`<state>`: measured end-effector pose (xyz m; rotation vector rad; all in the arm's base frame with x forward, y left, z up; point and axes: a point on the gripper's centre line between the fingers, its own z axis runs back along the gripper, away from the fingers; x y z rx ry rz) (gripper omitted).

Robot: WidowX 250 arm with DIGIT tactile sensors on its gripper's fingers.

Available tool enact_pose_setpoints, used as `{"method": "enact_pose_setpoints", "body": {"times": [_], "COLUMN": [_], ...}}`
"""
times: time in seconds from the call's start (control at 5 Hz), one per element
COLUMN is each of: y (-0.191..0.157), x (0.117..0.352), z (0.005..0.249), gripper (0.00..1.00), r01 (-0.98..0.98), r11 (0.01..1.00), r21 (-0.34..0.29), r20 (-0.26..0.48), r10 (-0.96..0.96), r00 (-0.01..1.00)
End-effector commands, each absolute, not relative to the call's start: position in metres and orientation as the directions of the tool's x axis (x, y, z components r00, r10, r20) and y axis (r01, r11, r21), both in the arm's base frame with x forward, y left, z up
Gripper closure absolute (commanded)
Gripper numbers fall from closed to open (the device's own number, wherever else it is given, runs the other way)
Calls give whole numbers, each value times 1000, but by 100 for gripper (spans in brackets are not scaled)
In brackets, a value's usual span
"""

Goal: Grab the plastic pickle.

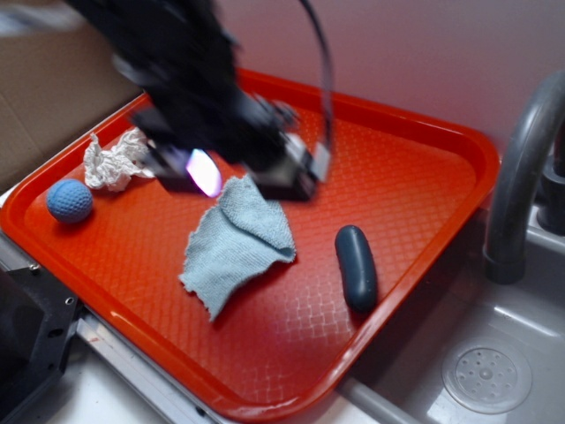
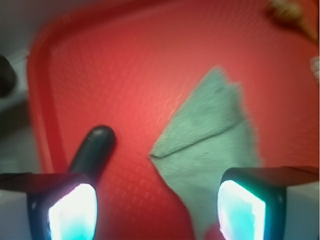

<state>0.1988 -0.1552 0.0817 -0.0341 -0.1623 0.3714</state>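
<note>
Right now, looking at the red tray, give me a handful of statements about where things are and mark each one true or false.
1. The plastic pickle lies on the red tray, apart from the cloth. True.
2. The jaws are shut on the pickle. False: the gripper is open and empty, with the pickle off to one side rather than between the fingers.
3. The blue ball sits beside the pickle. False: it is at the tray's opposite end, near the crumpled white paper.
4. The light blue cloth lies between the ball and the pickle. True.
5. The pickle stands upright on one end. False: it lies flat on the tray.
</note>
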Motion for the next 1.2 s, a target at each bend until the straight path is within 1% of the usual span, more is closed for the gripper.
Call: {"method": "enact_pose_setpoints", "body": {"times": [0.0,0.2,0.4,0.6,0.8,1.0], "y": [-179,-195,-208,-205,-195,-194], "x": [229,238,236,228,216,214], "z": [60,58,43,43,19,19], "gripper": [0,0,0,0,0,100], "r01": [-354,-368,-401,-427,-487,-464], "r11": [924,909,903,889,871,885], "r21": [-146,-196,-152,-162,-64,-37], "r20": [-22,-73,-120,-137,-232,-215], "r10": [355,361,386,409,461,447], "r00": [935,930,915,902,856,869]}}
